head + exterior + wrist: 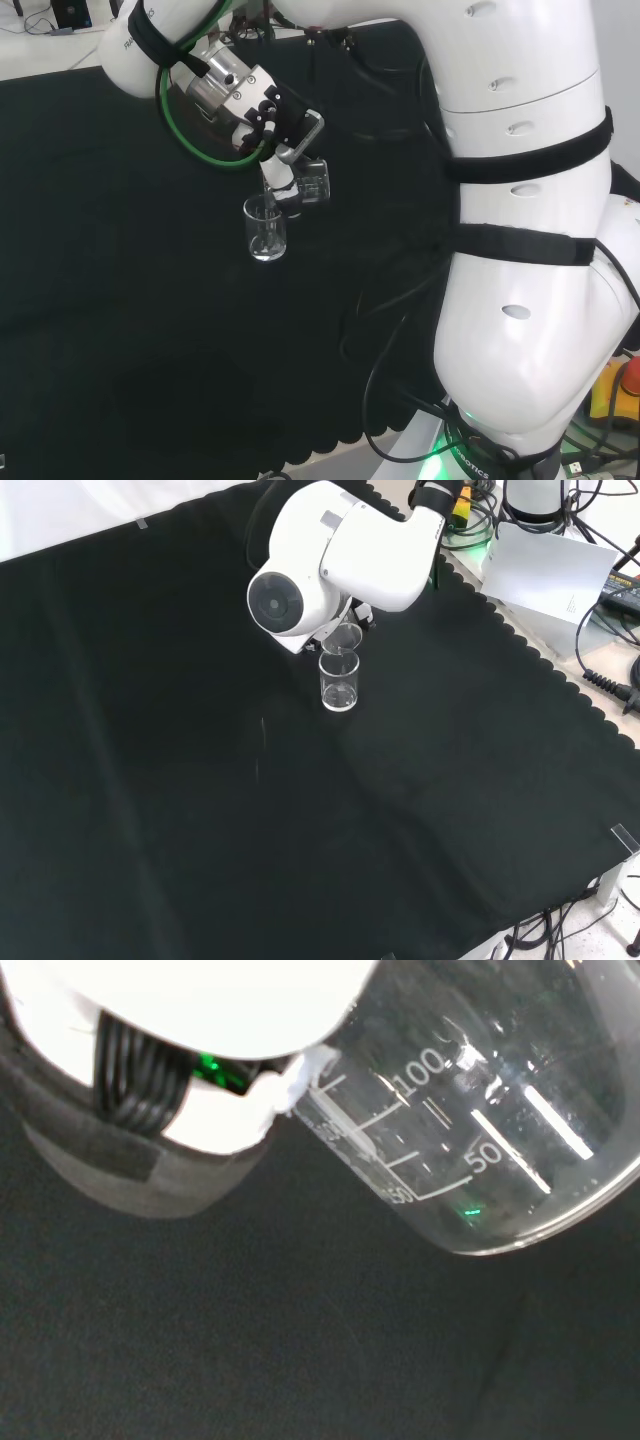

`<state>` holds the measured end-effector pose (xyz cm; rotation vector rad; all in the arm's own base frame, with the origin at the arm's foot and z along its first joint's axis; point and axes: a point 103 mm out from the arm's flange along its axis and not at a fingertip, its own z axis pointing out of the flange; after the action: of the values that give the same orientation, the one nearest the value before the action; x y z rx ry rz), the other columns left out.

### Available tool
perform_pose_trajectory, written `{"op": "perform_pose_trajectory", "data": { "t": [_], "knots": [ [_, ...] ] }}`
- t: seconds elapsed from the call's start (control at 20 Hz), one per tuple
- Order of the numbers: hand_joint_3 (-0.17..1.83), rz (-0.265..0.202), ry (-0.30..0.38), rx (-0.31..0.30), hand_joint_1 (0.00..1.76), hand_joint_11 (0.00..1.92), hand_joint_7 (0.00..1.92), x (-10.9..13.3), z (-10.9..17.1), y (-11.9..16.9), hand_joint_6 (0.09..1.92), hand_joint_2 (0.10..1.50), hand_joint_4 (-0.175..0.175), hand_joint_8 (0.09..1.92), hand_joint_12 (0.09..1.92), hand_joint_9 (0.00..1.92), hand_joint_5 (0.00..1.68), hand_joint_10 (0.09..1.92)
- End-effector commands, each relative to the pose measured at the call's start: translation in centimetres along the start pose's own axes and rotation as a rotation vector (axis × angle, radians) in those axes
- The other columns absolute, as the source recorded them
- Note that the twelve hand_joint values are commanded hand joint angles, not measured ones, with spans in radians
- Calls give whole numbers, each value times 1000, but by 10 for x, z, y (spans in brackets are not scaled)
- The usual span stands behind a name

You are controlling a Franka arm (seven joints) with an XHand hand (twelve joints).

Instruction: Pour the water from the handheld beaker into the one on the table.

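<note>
We see the hand [275, 120], fingers curled around a clear handheld beaker [312, 180], tipped steeply sideways, its mouth directly over the upright beaker on the cloth [265, 230], near the bench's middle.

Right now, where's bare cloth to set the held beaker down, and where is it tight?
Free: in the front view, the wide stretch of black cloth below the standing beaker, plus the area to its left. Crowded: right at that beaker, where the hand tilts the held beaker over its rim, with the arm's white link just above.
</note>
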<state>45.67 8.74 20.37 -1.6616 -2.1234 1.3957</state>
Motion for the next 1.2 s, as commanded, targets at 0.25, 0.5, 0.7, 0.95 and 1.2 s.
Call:
{"op": "perform_pose_trajectory", "data": {
  "t": [0.25, 0.5, 0.7, 0.95, 1.2],
  "knots": [
    [552, 8, -34, 7, 1326, 1517, 1549, 6, -2, -1, 264, 656, -175, 130, 545, 1859, 1447, 87],
    [552, 13, -59, 22, 1326, 1517, 1546, 10, -5, -2, 266, 656, -175, 135, 545, 1860, 1446, 87],
    [552, 15, -59, 22, 1325, 1518, 1544, 10, -5, -4, 268, 656, -175, 140, 545, 1860, 1445, 87],
    [552, 13, -58, 23, 1325, 1519, 1542, 10, -5, -3, 270, 656, -175, 145, 545, 1860, 1444, 87],
    [553, 7, -41, 0, 1325, 1520, 1540, 9, -5, -4, 272, 656, -175, 151, 544, 1860, 1443, 87]
  ]
}}
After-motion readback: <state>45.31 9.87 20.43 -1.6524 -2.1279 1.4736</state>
